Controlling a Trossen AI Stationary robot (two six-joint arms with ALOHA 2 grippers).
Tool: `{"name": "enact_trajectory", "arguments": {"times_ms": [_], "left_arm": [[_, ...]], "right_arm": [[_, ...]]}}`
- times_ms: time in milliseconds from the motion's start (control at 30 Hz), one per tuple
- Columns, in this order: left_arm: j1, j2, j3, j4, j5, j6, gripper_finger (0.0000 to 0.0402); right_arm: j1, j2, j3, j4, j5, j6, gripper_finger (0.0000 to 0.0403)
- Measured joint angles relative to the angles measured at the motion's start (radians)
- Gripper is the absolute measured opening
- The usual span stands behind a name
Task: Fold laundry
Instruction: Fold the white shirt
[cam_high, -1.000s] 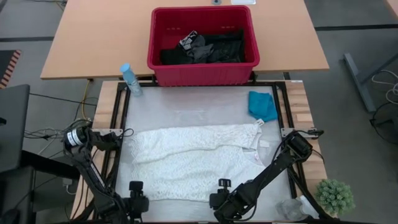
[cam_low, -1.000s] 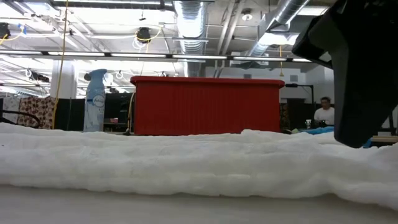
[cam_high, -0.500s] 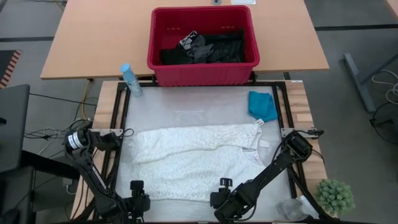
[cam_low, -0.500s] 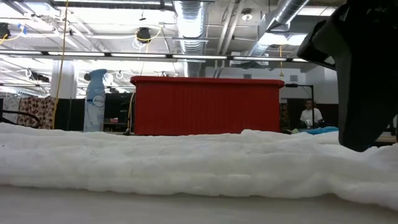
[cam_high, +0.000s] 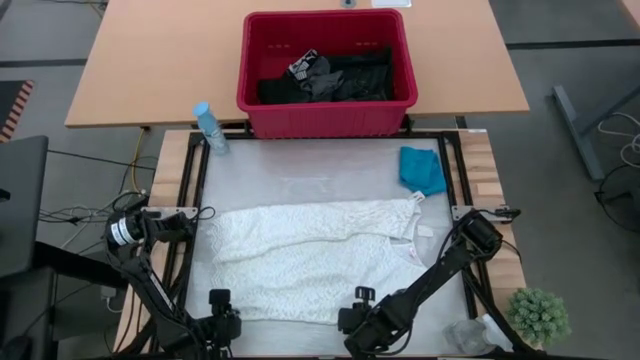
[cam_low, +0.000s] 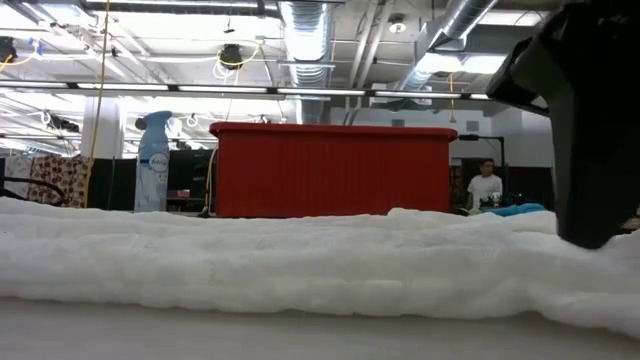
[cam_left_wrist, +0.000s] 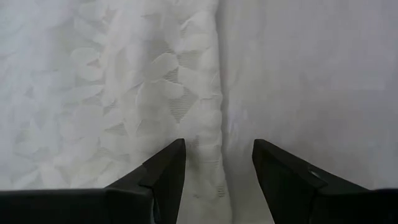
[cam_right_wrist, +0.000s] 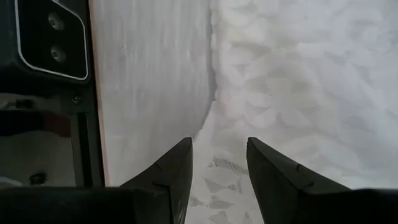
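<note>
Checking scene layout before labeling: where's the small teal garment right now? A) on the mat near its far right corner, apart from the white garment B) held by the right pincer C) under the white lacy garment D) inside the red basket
A: in the high view the teal garment lies on the mat's far right part, clear of the white lacy garment and outside the red basket.

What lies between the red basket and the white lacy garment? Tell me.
High view: bare table surface, with the teal garment at the right, between the red basket and the white lacy garment.
</note>
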Motion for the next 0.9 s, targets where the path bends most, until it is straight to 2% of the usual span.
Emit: {"name": "enact_trajectory", "arguments": {"times_ms": [267, 467, 567, 833, 900], "left_arm": [[0.000, 0.002, -0.001, 0.007, -0.006, -0.022, 0.0170], [0.000, 0.003, -0.002, 0.011, -0.005, -0.041, 0.0142], [0.001, 0.003, -0.002, 0.013, -0.005, -0.034, 0.0116], [0.001, 0.005, -0.003, 0.018, -0.003, -0.003, 0.0020], [0.002, 0.005, -0.003, 0.016, 0.011, 0.014, 0.0006]], "right_arm": [[0.001, 0.076, 0.003, 0.009, -0.138, 0.011, 0.0175], [-0.001, 0.088, 0.003, -0.049, -0.128, 0.065, 0.0167], [-0.002, 0.089, 0.003, -0.089, -0.134, 0.069, 0.0137], [-0.012, 0.089, 0.001, -0.101, -0.166, 0.079, 0.0021], [-0.014, 0.083, 0.001, -0.102, -0.187, 0.084, 0.0014]]}}
